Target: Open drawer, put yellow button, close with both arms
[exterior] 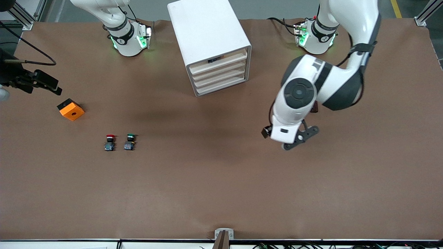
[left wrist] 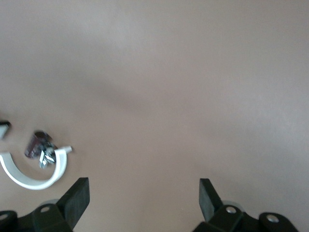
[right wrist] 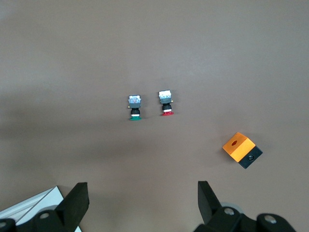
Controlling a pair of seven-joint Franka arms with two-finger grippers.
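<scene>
The drawer [exterior: 221,63] is the top one in the white cabinet [exterior: 207,27] and sits flush with the three below it. A small dark thing [exterior: 211,60] shows in the gap above its front; I cannot tell what it is. No yellow button shows anywhere. My left gripper [exterior: 294,140] hangs open over bare table toward the left arm's end, with nothing between its fingers [left wrist: 77,198]. My right gripper [right wrist: 144,198] is open and empty, high over the table, looking down on the other buttons and a corner of the cabinet [right wrist: 29,208].
A red-capped button [exterior: 110,141] and a green-capped button [exterior: 129,141] stand side by side, with an orange block [exterior: 71,110] toward the right arm's end. A small dark part [left wrist: 37,144] and a white curved strip [left wrist: 29,176] lie by the left arm. My right gripper [exterior: 31,81] juts in at the right arm's end.
</scene>
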